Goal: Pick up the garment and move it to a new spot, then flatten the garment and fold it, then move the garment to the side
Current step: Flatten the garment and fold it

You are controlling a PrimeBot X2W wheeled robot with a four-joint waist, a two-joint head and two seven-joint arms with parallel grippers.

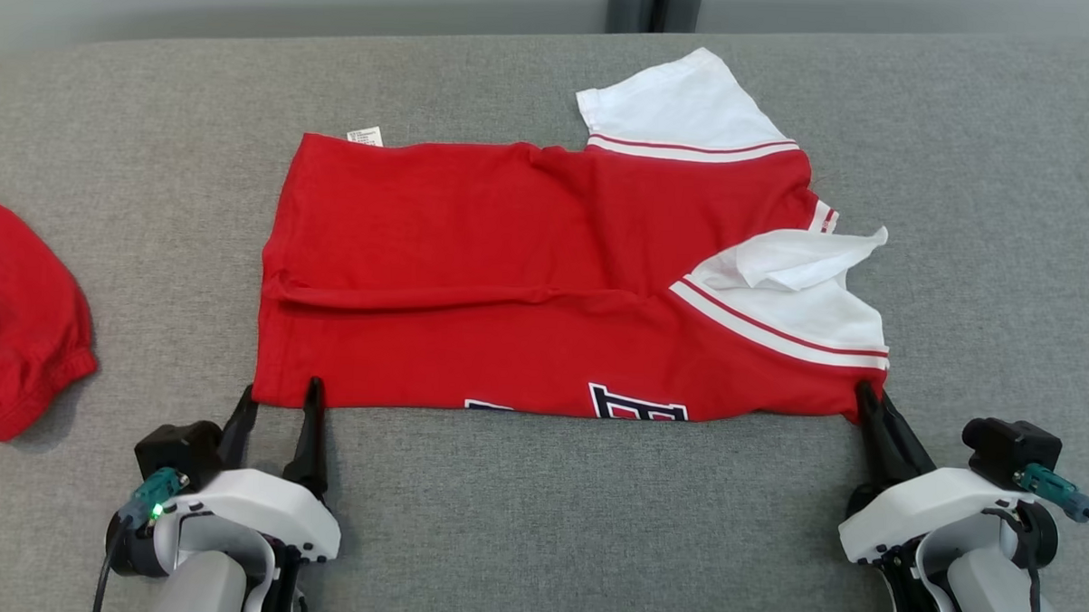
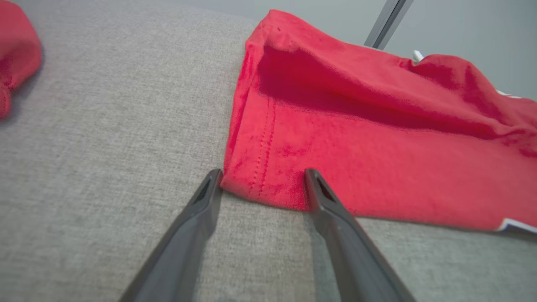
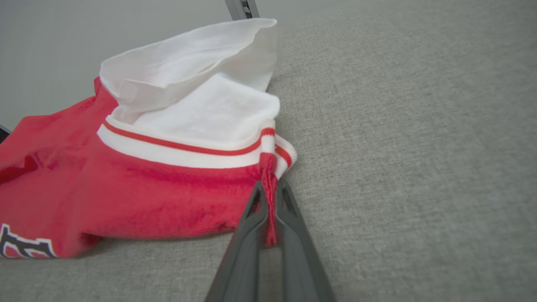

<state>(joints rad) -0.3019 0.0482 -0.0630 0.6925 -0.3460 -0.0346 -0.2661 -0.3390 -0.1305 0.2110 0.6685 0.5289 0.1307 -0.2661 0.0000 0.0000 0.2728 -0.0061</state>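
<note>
Right tool (image 3: 268, 189) clamps a corner of the red, white-sleeved garment (image 1: 510, 250); left tool (image 2: 262, 178) gapes at its hem.

- The garment (image 1: 510, 250) is a red shirt with white, red-striped sleeves and dark-and-white lettering at its near edge.
- It lies folded lengthwise, spread left to right on the grey fabric surface (image 1: 537, 523), a long ridge creasing its middle.
- The far sleeve (image 1: 678, 102) lies flat; the near sleeve (image 1: 808, 288) is rumpled, its end turned up.
</note>
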